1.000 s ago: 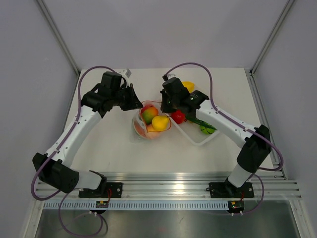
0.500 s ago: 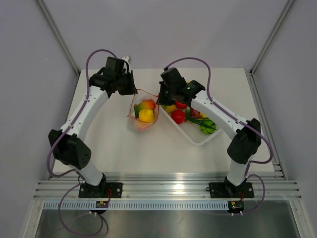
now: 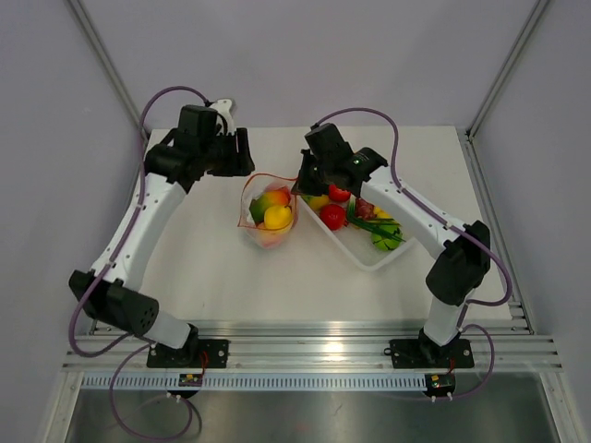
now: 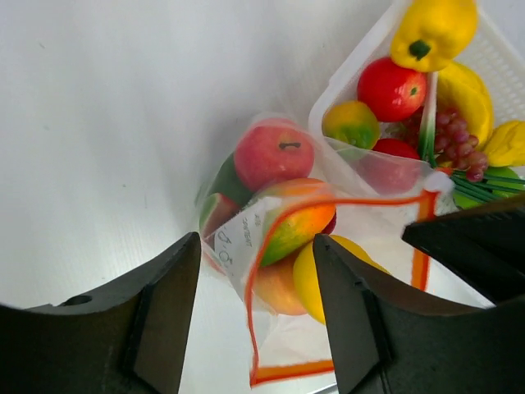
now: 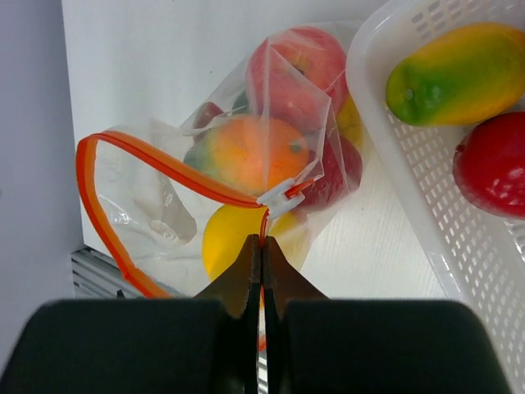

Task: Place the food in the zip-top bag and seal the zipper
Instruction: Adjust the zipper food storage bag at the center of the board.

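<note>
The zip-top bag (image 3: pixel 268 220) stands on the table with its mouth gaping. It holds food: a red apple (image 4: pixel 274 153), a mango (image 5: pixel 246 153) and a yellow lemon (image 4: pixel 324 275). My right gripper (image 5: pixel 262 244) is shut on the orange-red zipper (image 5: pixel 164 164) just below its white slider (image 5: pixel 280 198), and holds that end up. My left gripper (image 4: pixel 256 320) is open. The zipper's other corner hangs loose below its fingers (image 4: pixel 160 316), touching neither. More food lies in the white tray: a yellow pepper (image 4: pixel 431 29), a red tomato (image 3: pixel 333 216) and grapes (image 4: pixel 451 135).
The white tray (image 3: pixel 366 261) sits right of the bag, almost touching it. Both arms reach over the table's far half, the left gripper (image 3: pixel 242 152) left of the bag's mouth and the right gripper (image 3: pixel 304 181) at its right end. Frame posts stand at the back corners.
My left gripper has opened and let go of the bag's edge, and its arm has drawn a little left. The right gripper keeps its hold on the zipper.
</note>
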`<state>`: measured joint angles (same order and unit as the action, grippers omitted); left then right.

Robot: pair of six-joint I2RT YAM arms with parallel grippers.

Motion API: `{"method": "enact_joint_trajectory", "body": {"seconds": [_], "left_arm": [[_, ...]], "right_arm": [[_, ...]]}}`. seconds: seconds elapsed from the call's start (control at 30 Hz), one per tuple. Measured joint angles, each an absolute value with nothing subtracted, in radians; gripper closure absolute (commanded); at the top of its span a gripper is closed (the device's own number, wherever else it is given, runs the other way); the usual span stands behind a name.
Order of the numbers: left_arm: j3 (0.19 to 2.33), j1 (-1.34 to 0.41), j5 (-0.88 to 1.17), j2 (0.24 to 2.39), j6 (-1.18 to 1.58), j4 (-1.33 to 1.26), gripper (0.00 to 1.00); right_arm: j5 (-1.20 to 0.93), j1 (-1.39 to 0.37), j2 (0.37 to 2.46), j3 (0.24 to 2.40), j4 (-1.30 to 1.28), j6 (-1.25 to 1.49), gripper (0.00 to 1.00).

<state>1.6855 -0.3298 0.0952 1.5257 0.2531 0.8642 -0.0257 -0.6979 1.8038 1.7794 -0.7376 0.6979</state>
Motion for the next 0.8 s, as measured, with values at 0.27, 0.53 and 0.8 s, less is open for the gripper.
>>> {"method": "enact_joint_trajectory", "body": {"seconds": [0.27,0.53,0.8], "left_arm": [[1.571,-0.592,0.046,1.182,0.218,0.837,0.59],[1.407,-0.730,0.043,1.248,0.251,0.783,0.57],[1.358,-0.791,0.052,1.316,0.317,0.707,0.78]], "right_arm": [[-0.108,-0.698,1.735,1.755,-0.702,0.760,1.00],[-0.143,-0.697,1.708,1.714,-0.673,0.796,1.00],[-0.143,-0.696,1.698,1.693,-0.669,0.807,1.00]]}}
